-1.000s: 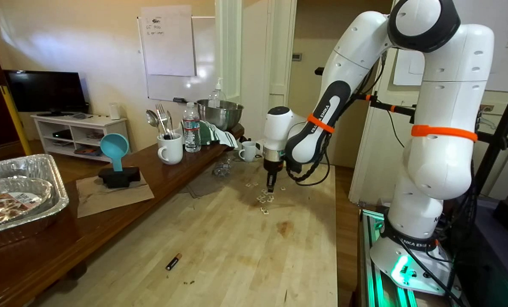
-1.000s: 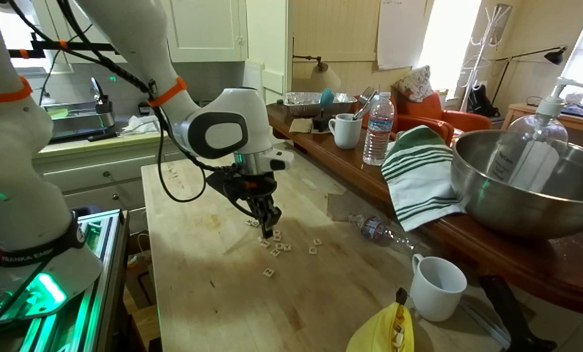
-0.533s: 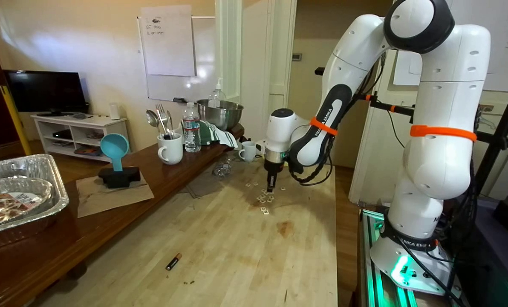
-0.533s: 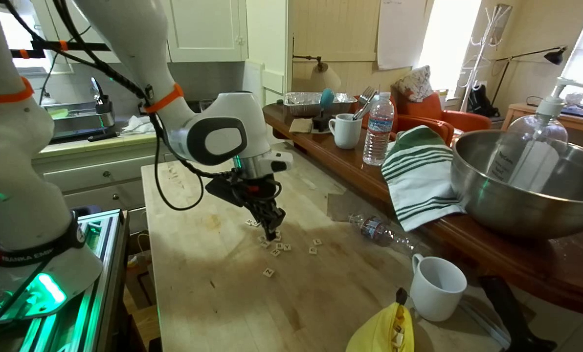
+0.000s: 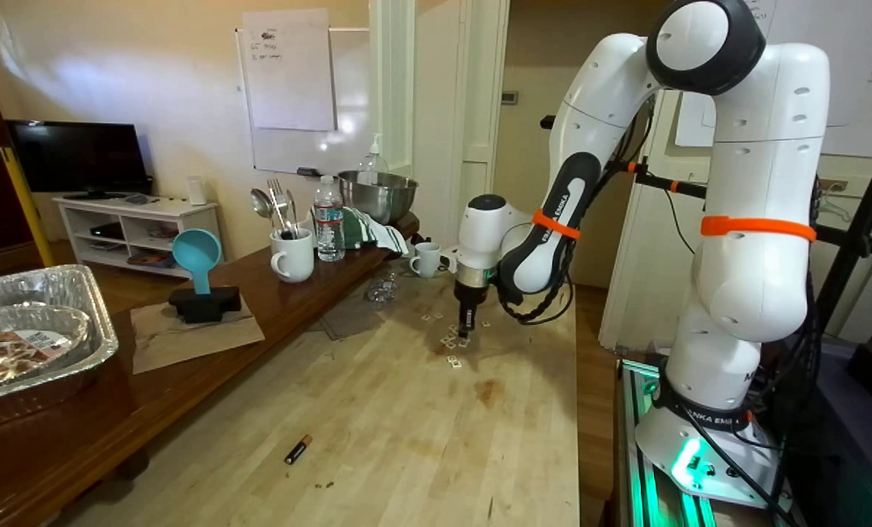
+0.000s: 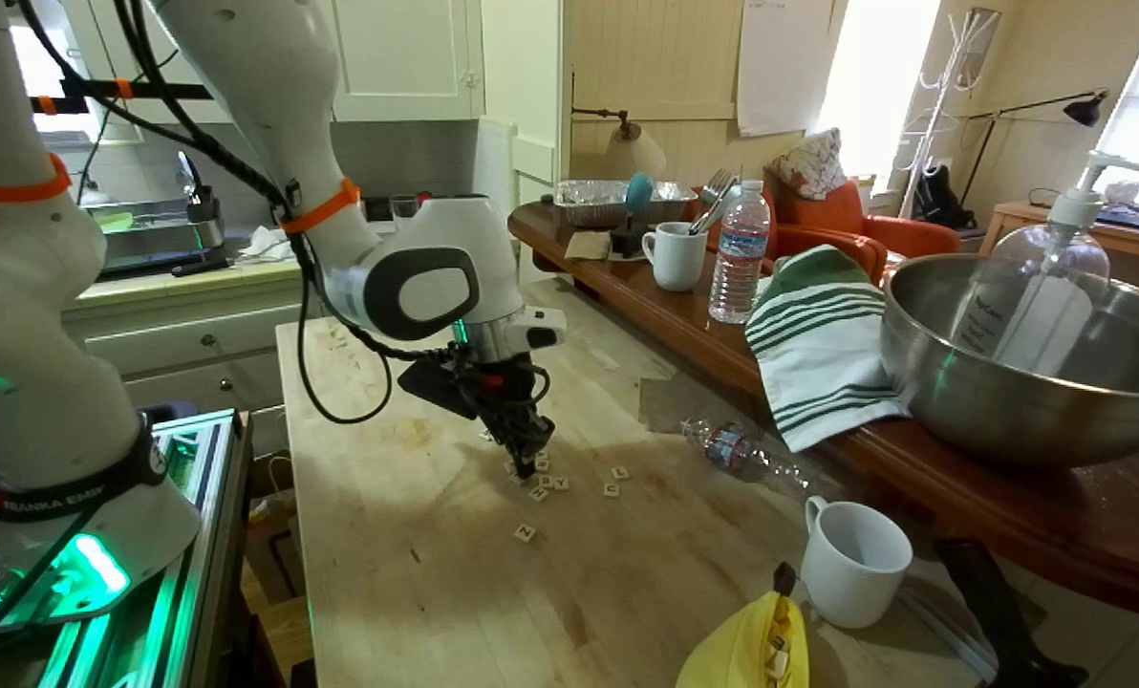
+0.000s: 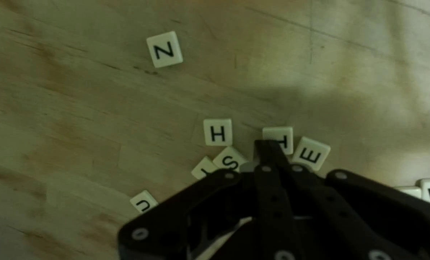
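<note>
My gripper is black and its fingers are shut together, with nothing seen between them. It points down, low over a loose group of small cream letter tiles, in both exterior views [image 5: 464, 334] [image 6: 526, 470]. In the wrist view the fingertips [image 7: 271, 145] partly cover a tile with a T-like letter [image 7: 280, 133]. The E tile [image 7: 311, 153] is just right of it. The H tile [image 7: 218, 132] and S tile [image 7: 229, 159] are left. An N or Z tile [image 7: 164, 49] lies apart; it also shows in an exterior view [image 6: 525, 532]. I cannot tell whether the fingertips touch a tile.
On the table lie a crumpled plastic bottle [image 6: 741, 453], a white mug [image 6: 856, 564], a yellow pouch [image 6: 746, 645] and a battery [image 5: 298, 449]. The raised wooden ledge [image 5: 187, 380] bears a mug of cutlery [image 5: 293, 256], a water bottle [image 5: 329, 219], a metal bowl [image 6: 1009, 406] and foil trays [image 5: 88, 307].
My gripper has come down a little, closer to the tiles, and the arm has bent lower with it. The fingers look shut throughout. The tiles in sight have not visibly moved.
</note>
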Tool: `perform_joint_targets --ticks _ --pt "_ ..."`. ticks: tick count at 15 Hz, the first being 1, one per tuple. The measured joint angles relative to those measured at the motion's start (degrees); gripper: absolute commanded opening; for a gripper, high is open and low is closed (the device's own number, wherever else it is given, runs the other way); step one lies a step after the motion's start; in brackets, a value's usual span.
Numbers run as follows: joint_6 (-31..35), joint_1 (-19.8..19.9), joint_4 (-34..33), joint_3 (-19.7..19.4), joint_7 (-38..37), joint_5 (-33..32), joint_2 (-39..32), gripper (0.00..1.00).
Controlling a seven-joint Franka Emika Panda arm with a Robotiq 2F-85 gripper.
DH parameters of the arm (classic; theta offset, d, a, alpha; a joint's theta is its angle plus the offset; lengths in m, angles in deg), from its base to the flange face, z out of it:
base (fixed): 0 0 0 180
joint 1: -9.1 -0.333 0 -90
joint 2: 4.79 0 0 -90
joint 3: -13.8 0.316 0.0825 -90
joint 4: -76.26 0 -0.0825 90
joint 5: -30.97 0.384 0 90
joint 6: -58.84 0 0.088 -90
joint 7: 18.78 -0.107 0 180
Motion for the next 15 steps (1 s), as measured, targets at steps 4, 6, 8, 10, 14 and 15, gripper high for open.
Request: perform_joint_targets --ticks 4,6,8,10,14,15 --pt "0.5 0.0 0.0 -0.4 0.0 -2.1 -0.2 0.00" --pt "0.5 0.0 0.0 -0.4 0.0 -2.6 -0.2 0.00" --pt "0.5 0.0 0.0 -0.4 0.2 -2.7 -0.1 0.00" --pt "0.2 -0.1 0.1 -0.4 0.3 -2.7 0.0 0.00" --pt "-1.6 -0.4 0.6 -0.1 0.3 -2.7 0.7 0.00" --pt "-2.2 -0.6 0.7 0.0 0.3 -2.7 0.9 0.00"
